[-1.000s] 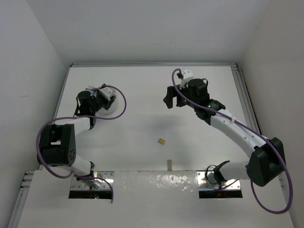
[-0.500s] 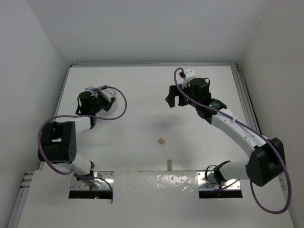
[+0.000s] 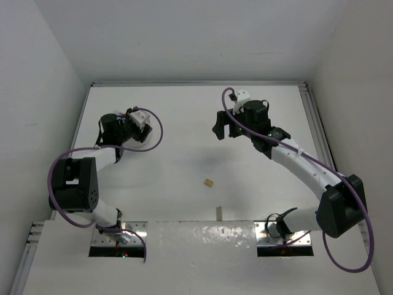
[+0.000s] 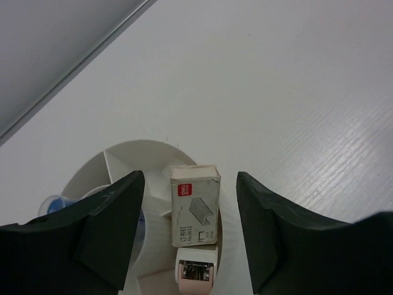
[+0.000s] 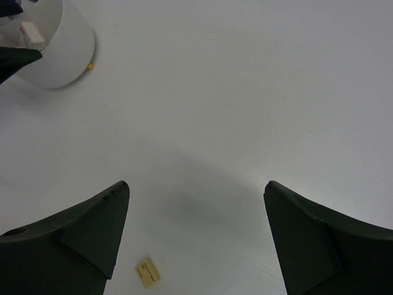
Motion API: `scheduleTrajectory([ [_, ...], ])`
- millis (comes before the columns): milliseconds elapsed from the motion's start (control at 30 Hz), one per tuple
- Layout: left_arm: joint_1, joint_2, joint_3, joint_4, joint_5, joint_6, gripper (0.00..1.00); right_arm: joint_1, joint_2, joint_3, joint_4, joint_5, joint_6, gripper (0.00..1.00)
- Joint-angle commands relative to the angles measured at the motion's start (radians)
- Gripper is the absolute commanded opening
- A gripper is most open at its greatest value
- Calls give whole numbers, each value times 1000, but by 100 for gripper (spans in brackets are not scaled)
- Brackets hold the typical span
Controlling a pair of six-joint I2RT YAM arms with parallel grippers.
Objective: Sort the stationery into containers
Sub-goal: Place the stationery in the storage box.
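The white table point(image 3: 184, 153) comes up matte and finely ribbed. At its far left sits the round white plastic tub point(image 4: 144, 150), thin dividers fanning inside. Over it hangs the left gripper point(image 4: 189, 178), black fingers spread, gripping nothing. The white cardboard staple box point(image 4: 195, 206) lies in the tub between them, with a red brand patch, a grey staple drawing and print too small to read. The right gripper point(image 5: 195, 184) gapes wide and empty above the small tan block point(image 5: 147, 272) mid-table, whose faint mark is unreadable.
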Motion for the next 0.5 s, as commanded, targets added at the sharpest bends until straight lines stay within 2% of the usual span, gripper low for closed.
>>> scheduleTrajectory([
  [0,15,-56,68,-21,64,-5,60,13,-9,40,17,-5,-20,88],
  [200,8,-119,108,-92,103,-40,64,26,-35,9,27,1,-23,89],
  [300,-5,-139,105,-84,61,-63,64,34,-55,-16,38,4,-22,89],
  [367,-21,-139,97,-49,9,-77,56,37,-69,-29,41,7,-19,89],
  [400,-29,-134,92,-35,-6,-79,40,39,-73,-31,40,8,-19,89],
  [467,-31,-108,97,-15,-15,-63,29,43,-86,-42,36,14,-15,89],
])
